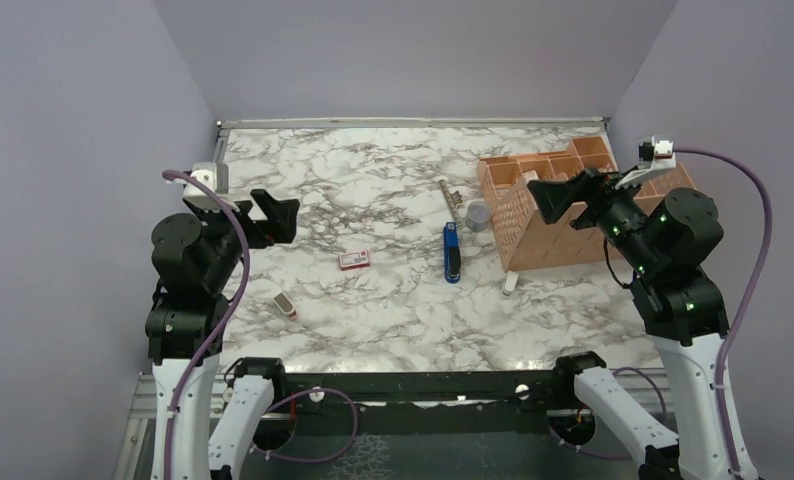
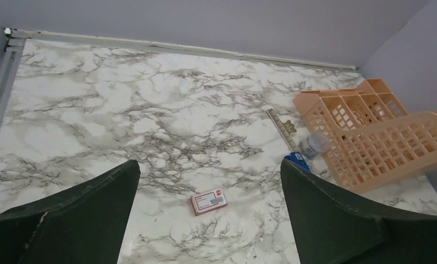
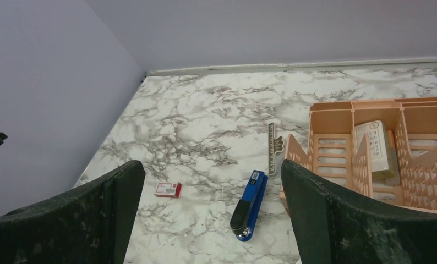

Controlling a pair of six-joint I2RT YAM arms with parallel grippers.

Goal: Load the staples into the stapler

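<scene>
The red-and-white staple box [image 1: 354, 260] lies closed and flat on the marble table; the staples inside are hidden. It also shows in the left wrist view [image 2: 208, 201] and the right wrist view [image 3: 168, 189]. The blue stapler with a black top [image 1: 452, 252] lies closed to its right, seen whole in the right wrist view [image 3: 249, 205]; only its tip shows in the left wrist view [image 2: 297, 160]. My left gripper [image 1: 273, 218] is open and empty, raised at the left. My right gripper [image 1: 563, 195] is open and empty, raised over the organiser.
A peach mesh desk organiser [image 1: 563, 205] stands at the right, with a white box in a compartment [image 3: 377, 148]. A thin metal strip [image 1: 451, 198] and a small clear jar [image 1: 478, 215] lie beside it. A tan-and-white block [image 1: 286, 305] lies near the left arm.
</scene>
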